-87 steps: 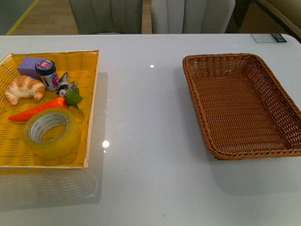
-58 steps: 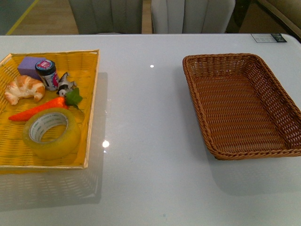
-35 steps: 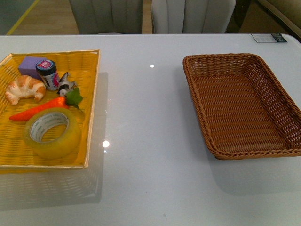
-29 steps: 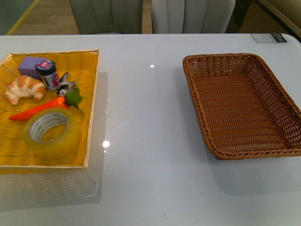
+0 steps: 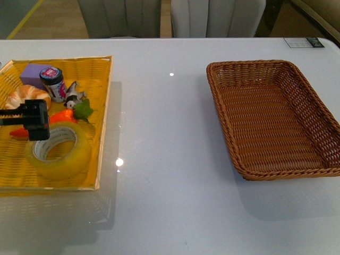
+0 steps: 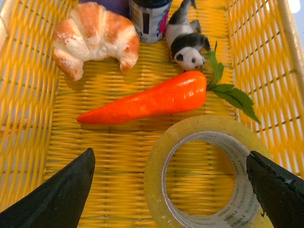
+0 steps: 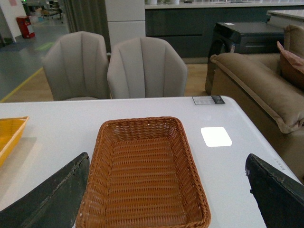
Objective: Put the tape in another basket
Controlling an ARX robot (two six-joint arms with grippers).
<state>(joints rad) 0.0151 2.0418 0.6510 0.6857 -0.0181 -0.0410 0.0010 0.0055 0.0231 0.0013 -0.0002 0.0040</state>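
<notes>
The tape point(image 5: 59, 154), a wide yellowish roll with a white printed core, lies flat in the near part of the flat yellow tray point(image 5: 104, 106). My left gripper point(image 5: 38, 120) is open and hovers over the tray, above the roll's far edge and the carrot. In the left wrist view the tape point(image 6: 159, 175) lies between and below the open left gripper's point(image 6: 173, 190) black fingers, with nothing held. The brown wicker basket point(image 5: 249, 65) stands at the right. In the right wrist view my right gripper point(image 7: 166, 199) is open short of the basket point(image 7: 142, 121), on its near side.
The tray also holds a croissant point(image 6: 95, 35), an orange carrot point(image 6: 147, 102) with green leaves, a small panda figure point(image 6: 187, 45), a dark-lidded jar point(image 5: 53, 82) and a purple block point(image 5: 32, 73). Chairs stand behind the table. A card point(image 5: 303, 42) lies at the far right.
My left gripper has come into the front view from the left and now hangs over the tray above the tape. The tape and the other objects have not moved.
</notes>
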